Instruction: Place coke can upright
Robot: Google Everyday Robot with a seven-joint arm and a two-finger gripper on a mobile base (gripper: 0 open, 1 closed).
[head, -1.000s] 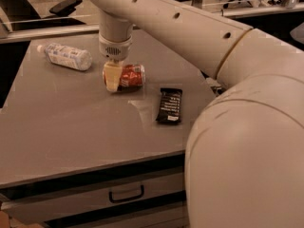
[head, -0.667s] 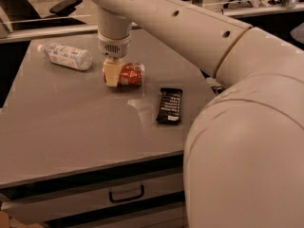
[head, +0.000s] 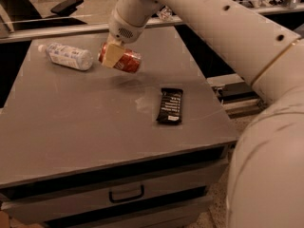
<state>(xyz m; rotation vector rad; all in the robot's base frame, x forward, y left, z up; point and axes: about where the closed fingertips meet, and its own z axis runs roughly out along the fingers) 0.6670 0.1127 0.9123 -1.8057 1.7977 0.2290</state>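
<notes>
The coke can (head: 124, 60), red with silver rims, is held on its side in the air above the grey table (head: 71, 127), its shadow below it on the tabletop. My gripper (head: 112, 55) comes down from the upper arm and is shut on the can's left end; one cream finger pad (head: 112, 57) shows in front of the can.
A clear plastic bottle (head: 69, 56) with a white label lies on its side at the table's far left. A flat black snack bar wrapper (head: 170, 105) lies right of centre. My large arm fills the right side. A drawer handle (head: 126, 194) is below the front edge.
The gripper has lifted the coke can off the table; it now hangs tilted in the air. The bottle and the wrapper lie where they did.
</notes>
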